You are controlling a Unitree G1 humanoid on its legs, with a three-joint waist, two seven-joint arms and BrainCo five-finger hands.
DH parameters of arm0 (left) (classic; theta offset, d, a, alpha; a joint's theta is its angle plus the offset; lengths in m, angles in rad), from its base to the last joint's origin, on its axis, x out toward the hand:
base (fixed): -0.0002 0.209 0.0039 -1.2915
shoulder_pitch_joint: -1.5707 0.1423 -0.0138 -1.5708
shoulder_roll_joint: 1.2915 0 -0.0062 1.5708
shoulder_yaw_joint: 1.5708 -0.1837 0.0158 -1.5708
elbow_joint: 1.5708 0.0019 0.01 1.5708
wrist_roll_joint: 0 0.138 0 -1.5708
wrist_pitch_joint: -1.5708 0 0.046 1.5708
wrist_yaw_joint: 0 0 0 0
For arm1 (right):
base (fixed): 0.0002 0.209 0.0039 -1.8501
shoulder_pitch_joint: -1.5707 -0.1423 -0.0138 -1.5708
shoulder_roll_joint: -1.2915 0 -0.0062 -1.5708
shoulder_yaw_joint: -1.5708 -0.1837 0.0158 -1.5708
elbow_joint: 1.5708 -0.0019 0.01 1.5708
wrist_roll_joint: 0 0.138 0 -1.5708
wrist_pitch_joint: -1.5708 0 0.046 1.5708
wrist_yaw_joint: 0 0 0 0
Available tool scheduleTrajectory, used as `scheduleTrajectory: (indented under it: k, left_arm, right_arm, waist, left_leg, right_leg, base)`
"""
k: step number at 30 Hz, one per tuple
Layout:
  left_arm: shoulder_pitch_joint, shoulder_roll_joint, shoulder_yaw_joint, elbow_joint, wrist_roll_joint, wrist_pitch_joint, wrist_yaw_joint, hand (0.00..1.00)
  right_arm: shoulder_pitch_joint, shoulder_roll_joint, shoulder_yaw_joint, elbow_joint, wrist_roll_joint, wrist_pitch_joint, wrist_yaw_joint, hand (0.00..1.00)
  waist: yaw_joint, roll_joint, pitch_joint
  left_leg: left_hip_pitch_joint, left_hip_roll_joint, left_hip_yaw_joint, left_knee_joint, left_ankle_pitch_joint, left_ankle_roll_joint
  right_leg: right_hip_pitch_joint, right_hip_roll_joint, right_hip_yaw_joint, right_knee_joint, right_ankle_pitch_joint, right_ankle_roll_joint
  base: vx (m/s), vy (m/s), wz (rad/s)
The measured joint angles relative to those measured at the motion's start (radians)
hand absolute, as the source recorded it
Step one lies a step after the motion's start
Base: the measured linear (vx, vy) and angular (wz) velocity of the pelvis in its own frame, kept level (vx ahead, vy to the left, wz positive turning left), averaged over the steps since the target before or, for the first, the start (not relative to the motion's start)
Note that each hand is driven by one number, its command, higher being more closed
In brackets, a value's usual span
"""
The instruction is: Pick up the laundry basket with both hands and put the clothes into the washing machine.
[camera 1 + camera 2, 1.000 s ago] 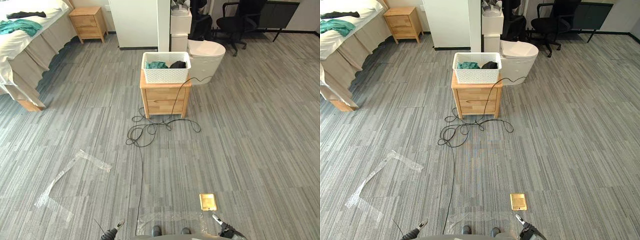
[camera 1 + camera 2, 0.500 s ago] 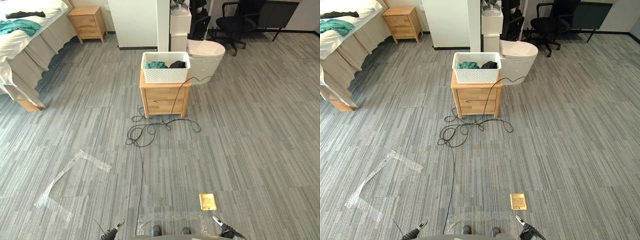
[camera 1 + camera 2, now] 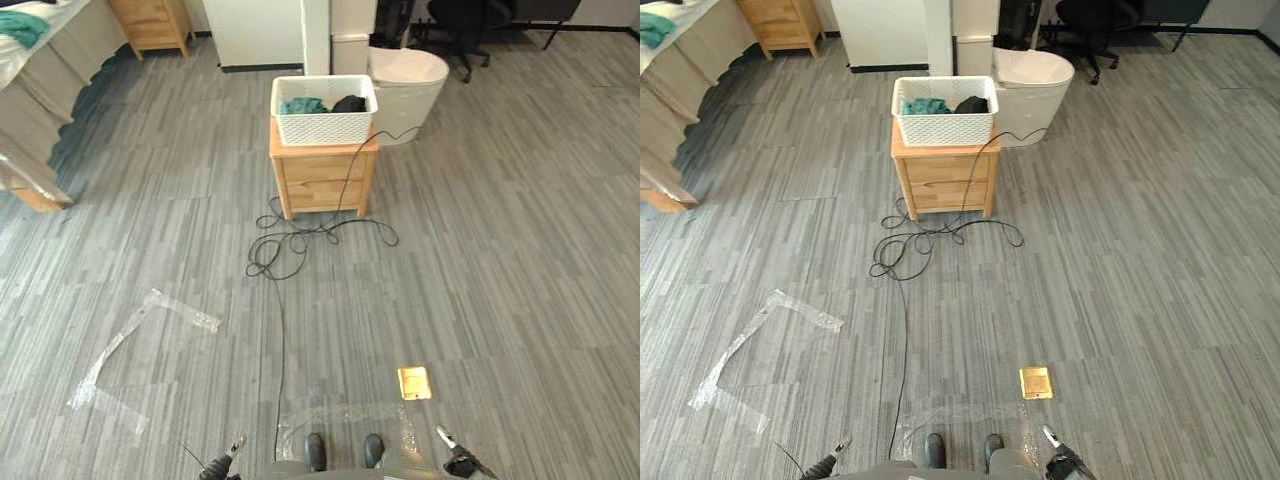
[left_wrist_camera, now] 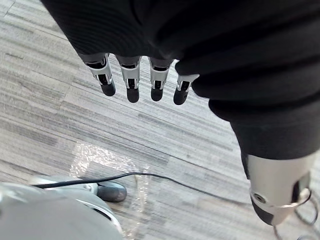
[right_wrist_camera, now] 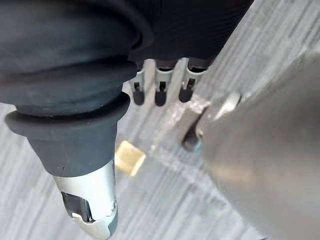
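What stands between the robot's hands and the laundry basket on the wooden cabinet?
Nothing upright does. The left hand and right hand hang low, far from the laundry basket on its wooden cabinet. The floor between carries a flat brass plate and clear tape.

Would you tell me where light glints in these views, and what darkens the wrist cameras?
Left eye view: the clear film on the floor glints and the brass floor plate shines. Left wrist view: the dark cover of the left hand blocks much of the scene. Right wrist view: the cover of the right hand does likewise.
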Motion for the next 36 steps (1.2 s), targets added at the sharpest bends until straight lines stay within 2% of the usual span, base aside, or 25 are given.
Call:
scheduleTrajectory:
  k: [1,4,6,8,10,11,12,13,14,15,16,17,18,19,21,22,23,26,27,28,29,30,32,34,36]
  left_arm:
    - [-0.006,-0.001,0.009,-0.010,0.000,0.000,0.000,0.00]
    - [-0.013,-0.027,0.093,-0.020,-0.002,0.007,0.000,0.00]
    - [-0.030,-0.039,0.115,-0.027,-0.006,0.010,0.000,0.00]
    - [-0.063,-0.042,0.141,-0.027,-0.006,0.010,-0.003,0.00]
    - [-0.084,-0.055,0.173,-0.025,-0.005,0.014,-0.004,0.00]
    - [-0.092,-0.073,0.198,-0.024,-0.005,0.015,-0.007,0.00]
    - [-0.094,-0.077,0.199,-0.024,-0.005,0.015,-0.009,0.00]
    - [-0.100,-0.095,0.233,-0.025,-0.005,0.019,-0.016,0.00]
    - [-0.100,-0.104,0.240,-0.027,-0.008,0.021,-0.017,0.00]
    - [-0.099,-0.126,0.266,-0.038,-0.010,0.021,-0.022,0.00]
    - [-0.094,-0.128,0.269,-0.056,-0.030,0.018,-0.026,0.00]
    - [-0.089,-0.128,0.268,-0.069,-0.030,0.016,-0.026,0.00]
    - [-0.079,-0.127,0.262,-0.093,-0.030,0.012,-0.026,0.00]
    - [-0.076,-0.127,0.260,-0.097,-0.030,0.008,-0.027,0.00]
    - [-0.052,-0.123,0.197,-0.124,-0.042,-0.005,-0.026,0.00]
    - [-0.043,-0.112,0.165,-0.143,-0.057,-0.010,-0.024,0.00]
    - [-0.040,-0.111,0.143,-0.145,-0.073,-0.013,-0.022,0.00]
    - [-0.017,-0.106,0.105,-0.147,-0.107,-0.030,-0.019,0.00]
    - [-0.001,-0.107,0.105,-0.146,-0.107,-0.030,-0.014,0.00]
    - [0.016,-0.107,0.104,-0.144,-0.107,-0.029,-0.003,0.00]
    - [0.038,-0.104,0.116,-0.141,-0.114,-0.030,-0.001,0.00]
    - [0.040,-0.086,0.149,-0.128,-0.106,-0.029,0.000,0.00]
    - [0.033,-0.075,0.158,-0.105,-0.106,-0.028,0.001,0.00]
    - [0.015,-0.060,0.154,-0.075,-0.104,-0.021,0.000,0.00]
    - [-0.002,-0.059,0.148,-0.058,-0.105,-0.021,0.000,0.00]
  right_arm:
    - [0.016,0.025,0.021,-0.036,0.023,-0.007,-0.001,0.00]
    - [0.058,0.039,0.069,-0.057,0.068,-0.019,-0.001,0.00]
    - [0.060,0.055,0.058,-0.072,0.077,-0.023,0.000,0.00]
    - [0.063,0.071,-0.014,-0.079,0.096,-0.026,-0.002,0.00]
    - [0.085,0.072,-0.053,-0.063,0.095,-0.014,-0.012,0.00]
    - [0.112,0.071,-0.070,-0.063,0.095,-0.011,-0.020,0.00]
    - [0.120,0.070,-0.073,-0.061,0.095,-0.008,-0.022,0.00]
    - [0.130,0.068,-0.078,-0.076,0.095,-0.006,-0.021,0.00]
    - [0.127,0.063,-0.078,-0.081,0.095,-0.007,-0.021,0.00]
    - [0.119,0.056,-0.086,-0.123,0.094,-0.016,-0.015,0.00]
    - [0.082,0.058,-0.087,-0.156,0.094,-0.017,-0.017,0.00]
    - [0.064,0.061,-0.074,-0.164,0.094,-0.017,-0.017,0.00]
    - [0.031,0.065,-0.045,-0.167,0.094,-0.019,-0.014,0.00]
    - [0.008,0.068,-0.027,-0.167,0.095,-0.020,-0.016,0.00]
    - [-0.048,0.071,0.085,-0.173,0.095,-0.019,-0.021,0.00]
    - [-0.076,0.073,0.137,-0.179,0.096,-0.023,-0.025,0.00]
    - [-0.097,0.072,0.177,-0.183,0.097,-0.026,-0.028,0.00]
    - [-0.121,0.069,0.232,-0.214,0.103,-0.042,-0.040,0.00]
    - [-0.108,0.069,0.231,-0.230,0.103,-0.052,-0.040,0.00]
    - [-0.087,0.064,0.235,-0.234,0.103,-0.058,-0.041,0.00]
    - [-0.061,0.061,0.242,-0.234,0.103,-0.057,-0.042,0.00]
    - [-0.032,0.067,0.239,-0.225,0.100,-0.055,-0.043,0.00]
    - [-0.023,0.071,0.237,-0.208,0.093,-0.055,-0.040,0.00]
    - [-0.016,0.066,0.232,-0.156,0.087,-0.048,-0.034,0.00]
    - [-0.004,0.066,0.233,-0.137,0.069,-0.038,-0.025,0.00]
  waist:
    - [-0.004,-0.013,0.009]
    - [-0.002,-0.027,0.011]
    - [-0.009,-0.030,0.012]
    - [-0.016,-0.030,0.011]
    - [-0.038,-0.015,0.009]
    - [-0.052,0.007,0.004]
    - [-0.062,0.006,0.003]
    - [-0.074,0.020,-0.007]
    - [-0.070,0.041,-0.009]
    - [-0.066,0.069,-0.021]
    - [-0.052,0.073,-0.020]
    - [-0.040,0.073,-0.020]
    - [-0.025,0.072,-0.018]
    - [-0.018,0.069,-0.015]
    - [0.002,0.043,0.003]
    - [0.027,0.035,0.005]
    - [0.037,0.033,0.008]
    - [0.051,0.038,0.008]
    - [0.047,0.042,0.004]
    - [0.047,0.040,-0.005]
    - [0.051,0.019,-0.021]
    - [0.050,-0.029,-0.054]
    - [0.048,-0.047,-0.052]
    - [0.050,-0.055,-0.050]
    - [0.050,-0.043,-0.042]
  left_leg:
    - [0.013,-0.008,-0.023,0.040,-0.028,0.003]
    - [0.070,-0.005,-0.029,0.071,-0.101,0.002]
    - [0.089,-0.001,-0.021,0.069,-0.133,0.002]
    - [0.117,-0.004,-0.027,0.052,-0.163,-0.005]
    - [0.164,0.004,-0.063,0.033,-0.181,-0.018]
    - [0.192,0.030,-0.097,0.049,-0.207,-0.057]
    - [0.196,0.033,-0.108,0.083,-0.213,-0.067]
    - [0.186,0.063,-0.124,0.272,-0.268,-0.137]
    - [0.168,0.081,-0.120,0.325,-0.275,-0.143]
    - [0.064,0.106,-0.109,0.594,-0.223,-0.156]
    - [-0.031,0.124,-0.103,0.841,-0.050,-0.163]
    - [-0.077,0.139,-0.106,0.950,0.013,-0.183]
    - [-0.146,0.161,-0.103,1.143,0.027,-0.194]
    - [-0.176,0.171,-0.100,1.212,0.024,-0.191]
    - [-0.282,0.181,-0.087,1.303,-0.027,-0.123]
    - [-0.340,0.192,-0.061,1.240,-0.054,-0.087]
    - [-0.388,0.199,-0.053,1.158,-0.079,-0.087]
    - [-0.422,0.219,-0.014,0.659,-0.086,-0.115]
    - [-0.401,0.213,-0.009,0.454,-0.058,-0.146]
    - [-0.400,0.215,-0.005,0.423,-0.042,-0.143]
    - [-0.403,0.213,0.024,0.466,0.001,-0.120]
    - [-0.398,0.162,0.071,0.505,-0.049,-0.036]
    - [-0.354,0.142,0.094,0.497,-0.070,0.005]
    - [-0.237,0.129,0.121,0.443,-0.100,0.052]
    - [-0.120,0.119,0.122,0.377,-0.104,0.059]
  right_leg:
    - [-0.108,-0.011,-0.004,0.238,0.022,-0.056]
    - [-0.231,-0.033,-0.066,0.367,-0.021,-0.034]
    - [-0.282,-0.032,-0.159,0.227,-0.025,-0.030]
    - [-0.291,-0.014,-0.261,-0.061,0.017,-0.028]
    - [-0.294,0.032,-0.276,-0.187,0.072,-0.078]
    - [-0.285,0.046,-0.280,-0.191,0.098,-0.124]
    - [-0.269,0.042,-0.286,-0.203,0.113,-0.140]
    - [-0.192,0.062,-0.288,-0.237,0.209,-0.220]
    - [-0.184,0.074,-0.298,-0.229,0.201,-0.227]
    - [-0.153,0.083,-0.306,-0.203,0.136,-0.244]
    - [-0.095,0.100,-0.278,-0.204,0.089,-0.245]
    - [-0.058,0.112,-0.259,-0.213,0.073,-0.246]
    - [0.022,0.130,-0.223,-0.237,0.053,-0.253]
    - [0.066,0.136,-0.201,-0.254,0.047,-0.257]
    - [0.225,0.131,-0.105,-0.345,0.044,-0.259]
    - [0.285,0.113,-0.049,-0.382,0.026,-0.244]
    - [0.320,0.098,-0.026,-0.403,0.008,-0.219]
    - [0.397,0.051,0.031,-0.432,-0.056,-0.167]
    - [0.437,0.030,0.042,-0.429,-0.104,-0.144]
    - [0.461,0.014,0.052,-0.418,-0.148,-0.126]
    - [0.476,-0.018,0.068,-0.393,-0.191,-0.102]
    - [0.450,-0.076,0.078,-0.309,-0.212,-0.069]
    - [0.379,-0.096,0.083,-0.134,-0.154,-0.025]
    - [0.242,-0.085,0.130,0.206,-0.002,0.025]
    - [0.152,-0.076,0.112,0.379,-0.024,0.050]
  base:
    - [0.09,0.070,0.45]
    - [0.25,0.115,0.14]
    - [0.31,0.121,-0.28]
    - [0.47,0.058,-0.07]
    - [0.62,0.006,0.53]
    - [0.74,-0.072,1.00]
    - [1.10,-0.165,1.35]
    - [0.81,-0.139,0.84]
    - [0.81,-0.130,0.67]
    - [0.65,-0.096,-0.08]
    - [0.81,-0.128,-0.23]
    - [0.77,-0.125,-0.68]
    - [0.57,-0.077,-0.66]
    - [0.65,-0.055,-0.76]
    - [0.65,0.031,-0.83]
    - [0.65,0.128,-1.01]
    - [0.52,0.146,-1.02]
    - [0.54,0.253,-0.68]
    - [0.52,0.291,-0.40]
    - [0.44,0.275,-0.43]
    - [0.64,0.387,-0.42]
    - [0.66,0.377,-0.36]
    - [0.75,0.402,-0.29]
    - [0.69,0.358,-0.33]
    - [0.49,0.168,-0.21]
